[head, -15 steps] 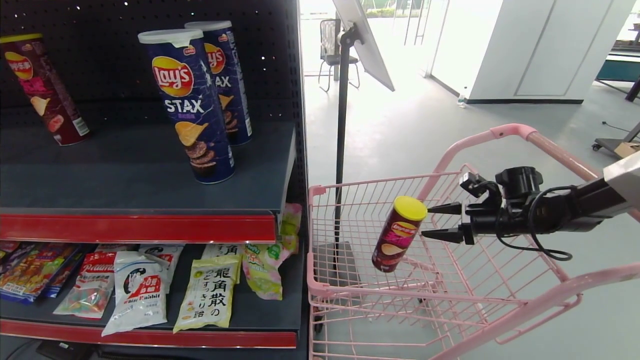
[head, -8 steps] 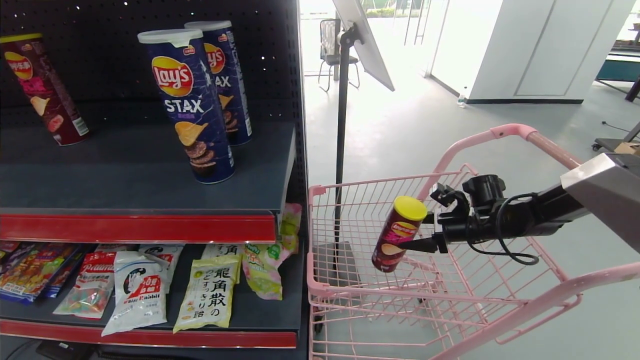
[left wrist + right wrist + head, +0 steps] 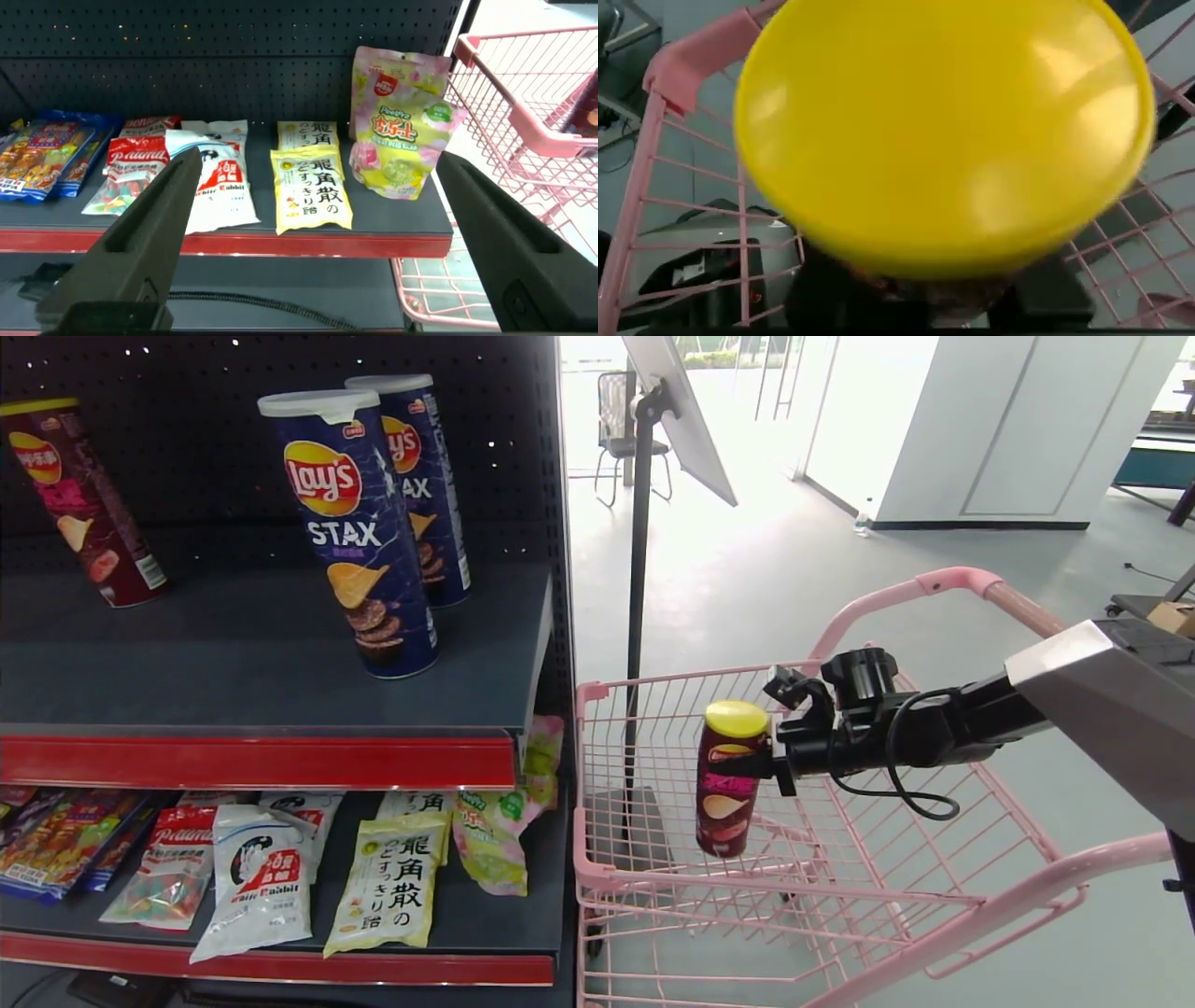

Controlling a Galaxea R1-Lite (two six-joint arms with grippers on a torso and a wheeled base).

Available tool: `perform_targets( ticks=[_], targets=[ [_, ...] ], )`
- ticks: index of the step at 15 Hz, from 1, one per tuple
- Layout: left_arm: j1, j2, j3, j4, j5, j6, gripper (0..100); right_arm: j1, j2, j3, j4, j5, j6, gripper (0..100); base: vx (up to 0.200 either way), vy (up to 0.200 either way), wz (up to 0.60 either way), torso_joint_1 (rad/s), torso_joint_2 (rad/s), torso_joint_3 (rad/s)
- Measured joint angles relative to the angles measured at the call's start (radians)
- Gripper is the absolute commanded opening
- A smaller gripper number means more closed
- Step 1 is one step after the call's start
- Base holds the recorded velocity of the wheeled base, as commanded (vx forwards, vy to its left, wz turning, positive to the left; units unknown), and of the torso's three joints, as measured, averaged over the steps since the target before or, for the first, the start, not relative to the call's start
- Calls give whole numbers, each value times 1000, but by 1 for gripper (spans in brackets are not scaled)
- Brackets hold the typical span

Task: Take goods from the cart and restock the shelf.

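Pink cart [image 3: 952, 581] stands nearest, just right of the shelf unit. Right gripper [image 3: 739, 768] is clenched on the maroon chip can [image 3: 724, 817], below its yellow lid [image 3: 943, 131]. Can upright inside the basket, toward the shelf-side corner. Left gripper [image 3: 308, 233] released, fingers wide apart, facing the lower shelf [image 3: 224, 241] and its snack bags [image 3: 310, 189]. Farther back, upper shelf [image 3: 187, 663]: two blue chip cans [image 3: 359, 541], another maroon can [image 3: 84, 504] at far left.

Right pincer [image 3: 744, 767] clasping upright chip can [image 3: 725, 814], pink cart [image 3: 952, 581]
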Motion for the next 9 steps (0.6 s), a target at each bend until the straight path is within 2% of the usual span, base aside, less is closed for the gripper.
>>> perform_targets(
  ticks=[5, 9],
  targets=[
    [0, 0, 0, 0, 0, 0, 100, 9, -68, 12, -2, -45, 34, 0, 0, 0, 0, 0, 0, 0],
    [0, 0, 0, 0, 0, 0, 100, 0, -213, 81, -3, -46, 87, 0, 0, 0, 0, 0, 0, 0]
  ],
)
